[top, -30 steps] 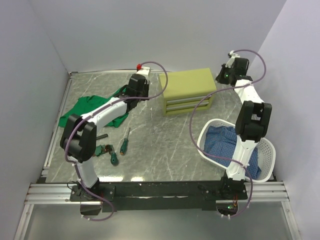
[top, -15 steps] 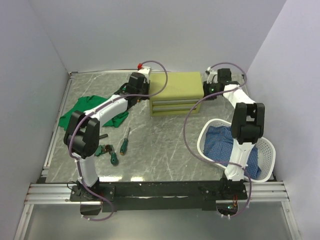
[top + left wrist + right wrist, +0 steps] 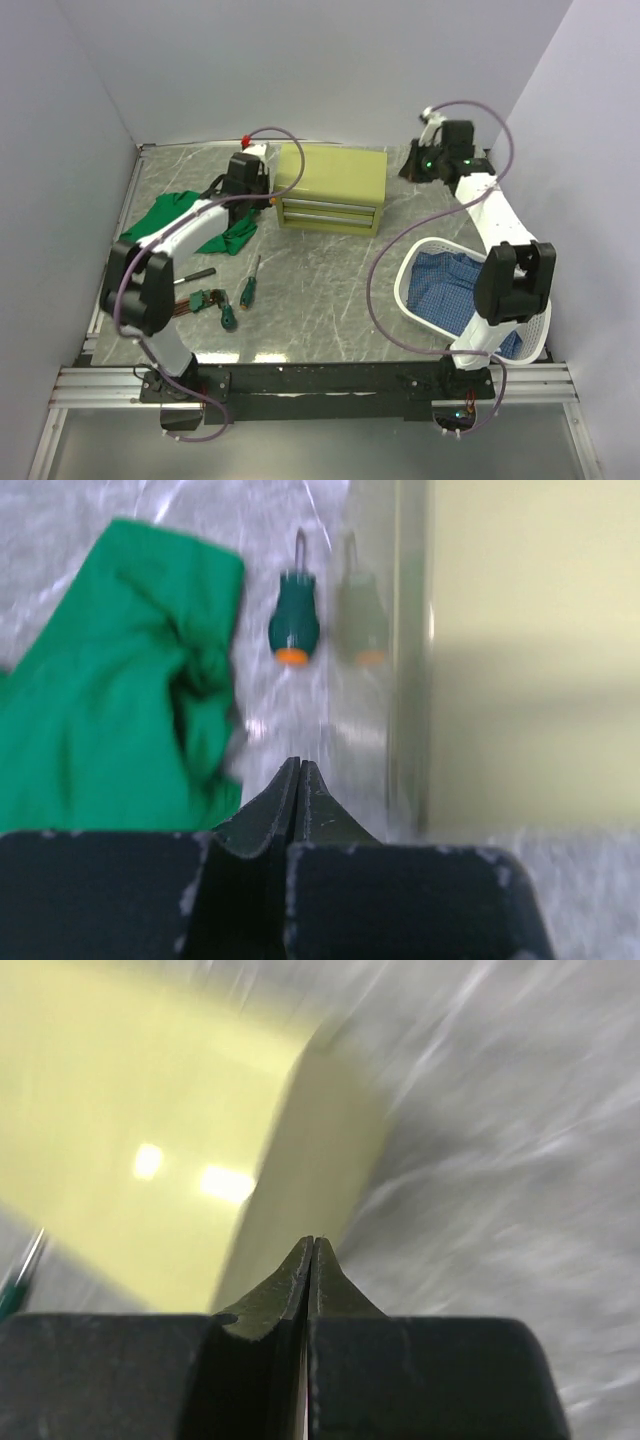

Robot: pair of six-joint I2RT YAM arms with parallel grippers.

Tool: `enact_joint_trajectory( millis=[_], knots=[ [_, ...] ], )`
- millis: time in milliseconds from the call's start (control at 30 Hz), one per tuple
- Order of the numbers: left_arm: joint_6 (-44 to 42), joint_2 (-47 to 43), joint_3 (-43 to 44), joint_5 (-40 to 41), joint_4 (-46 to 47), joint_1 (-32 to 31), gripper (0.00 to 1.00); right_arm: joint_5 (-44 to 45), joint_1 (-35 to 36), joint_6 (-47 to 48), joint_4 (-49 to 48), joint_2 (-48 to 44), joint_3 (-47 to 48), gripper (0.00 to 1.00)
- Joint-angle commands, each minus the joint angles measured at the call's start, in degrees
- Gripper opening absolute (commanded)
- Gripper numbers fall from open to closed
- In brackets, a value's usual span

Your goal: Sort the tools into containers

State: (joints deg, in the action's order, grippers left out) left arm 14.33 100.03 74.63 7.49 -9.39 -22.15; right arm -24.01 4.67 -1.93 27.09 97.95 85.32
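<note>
The olive-yellow chest (image 3: 330,178) stands at the back middle of the table with its pale drawers shut. My left gripper (image 3: 260,194) is shut and empty just left of the chest; in the left wrist view its tips (image 3: 300,766) point at a green-handled screwdriver (image 3: 294,630) lying beside the chest wall (image 3: 520,650). My right gripper (image 3: 408,170) is shut and empty just right of the chest, whose top (image 3: 130,1130) fills the left of the right wrist view ahead of the gripper (image 3: 312,1243). Two screwdrivers (image 3: 248,286), the hex keys (image 3: 200,300) and the hammer handle (image 3: 196,273) lie at the front left.
A green cloth (image 3: 185,220) lies at the left, reaching the left gripper, and shows in the left wrist view (image 3: 110,690). A white basket (image 3: 535,300) with blue fabric sits at the front right. Walls enclose the table on three sides.
The chest has slid left across the table and turned a little. My left arm has drawn back to the left with it. My right gripper followed the chest leftward.
</note>
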Motion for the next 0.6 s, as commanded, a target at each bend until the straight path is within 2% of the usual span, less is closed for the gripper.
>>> enact_joint_trajectory(
  millis=[0, 133, 267, 400, 467, 500, 567],
  knots=[
    [4.37, -10.10, -5.62, -2.21, -0.36, -0.35, 0.01, 6.96, -3.00, -0.27, -11.08, 3.10, 8.07, 0.00],
    [8.34, -10.29, -7.04, -4.85, -3.61, -0.35, 0.01, 5.03, -2.38, -3.33, -15.65, 16.20, 18.29, 0.00],
    [11.86, -10.82, -8.27, -2.22, -1.96, -0.35, 0.01, 2.04, -0.45, -2.28, -17.16, 26.31, 30.83, 0.00],
    [13.97, -8.54, -5.73, -0.54, -2.04, 0.18, 0.01, 0.11, 0.60, -3.52, -20.85, 35.00, 37.37, 0.01],
    [13.54, -7.57, -4.94, -1.59, -1.16, 0.62, 0.01, -4.53, 0.52, -3.78, -22.16, 36.69, 39.12, 0.01],
    [13.80, -6.61, -4.24, -1.60, -0.99, 0.71, 0.01, -10.82, 0.35, -4.30, -22.43, 37.74, 39.48, 0.01],
    [14.50, -5.46, -3.36, -0.81, -0.37, 0.79, 0.01, -16.57, -0.27, -5.79, -22.70, 38.10, 38.88, 0.01]
  ],
)
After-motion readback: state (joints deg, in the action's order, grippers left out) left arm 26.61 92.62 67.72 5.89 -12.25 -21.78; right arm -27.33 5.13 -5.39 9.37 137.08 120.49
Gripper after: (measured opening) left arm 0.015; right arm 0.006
